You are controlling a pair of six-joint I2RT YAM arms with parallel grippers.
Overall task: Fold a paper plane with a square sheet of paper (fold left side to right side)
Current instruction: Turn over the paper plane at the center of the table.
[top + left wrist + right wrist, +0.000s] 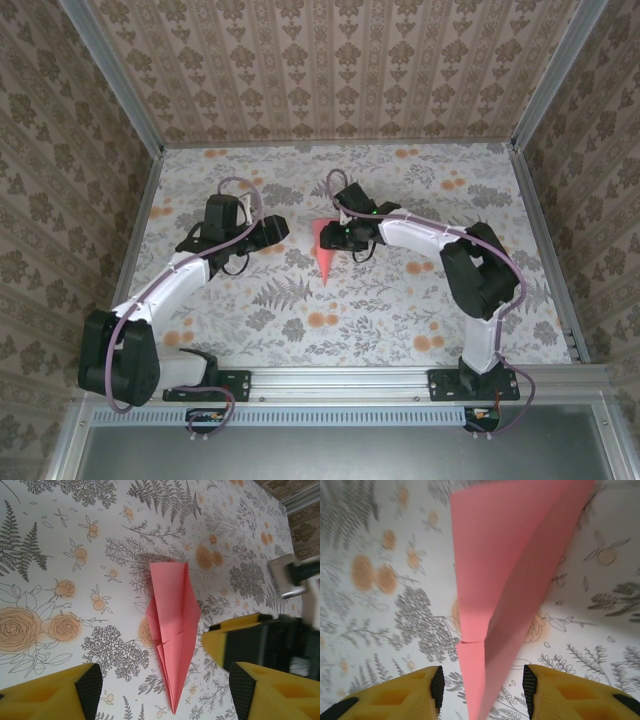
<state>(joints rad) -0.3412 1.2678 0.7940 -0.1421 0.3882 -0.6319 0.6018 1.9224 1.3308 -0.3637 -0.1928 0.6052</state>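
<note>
On the top camera I saw the paper plane (325,255) lying near the middle of the floral desk (420,310), its sharp tip pointing back toward the arm bases and its wide end pointing away. The right hand (330,237) sat over that wide end. The left hand (280,230) was just to the left of the plane, near it but apart. From that height I could not judge how far either hand was spread.

On the left wrist camera the paper plane (172,625) lay flat on the desk (60,555), a slim creased kite shape with its tip toward the bottom of the frame. The left hand (165,692) stood wide open, its two yellow fingers (55,697) far apart and holding nothing. The tip showed in the gap between them, touching neither. One yellow finger of the right hand (227,637) was just beside the plane's right edge; I could not tell whether it touched the paper.

On the right wrist camera the paper plane (490,605) ran up the middle of the frame, large and blurred toward the top, with a crease across it. The right hand (482,690) was partly open, a finger on each side of the paper. Bare desk showed between each pad and the pink edge, so it gripped nothing.
</note>
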